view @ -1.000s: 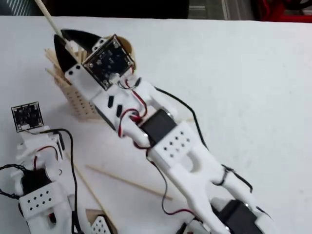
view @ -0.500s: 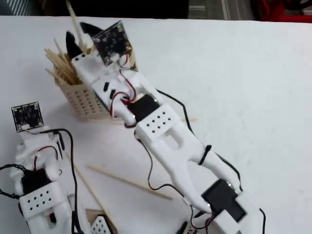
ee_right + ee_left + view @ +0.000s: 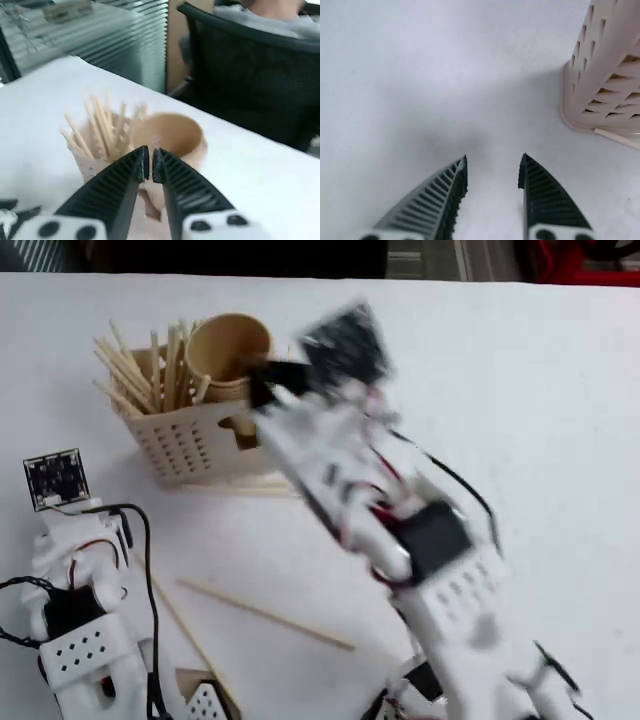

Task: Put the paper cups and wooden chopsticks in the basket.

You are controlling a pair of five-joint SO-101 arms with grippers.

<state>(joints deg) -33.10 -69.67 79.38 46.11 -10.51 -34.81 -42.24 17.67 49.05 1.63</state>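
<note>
- The basket (image 3: 185, 445) is seen standing upright on the table (image 3: 520, 390), toward the far left in the high view.
- A paper cup (image 3: 228, 345) is set upright inside the basket. A bundle of wooden chopsticks (image 3: 140, 370) is stood on end beside it in the same basket, with the tips fanned out above the rim.
- Two loose chopsticks (image 3: 265, 614) are left lying flat on the table nearer the arms, well apart from the basket.
- A further chopstick (image 3: 262, 483) is laid along the foot of the basket.
- The right gripper (image 3: 150, 152) is held above the table near the basket, on the cup's side. Its fingers are pressed almost together and nothing is pinched between them.
- The left gripper (image 3: 493, 158) is held low over bare table near a corner of the basket. Its fingers are spread apart and nothing is gripped.
</note>
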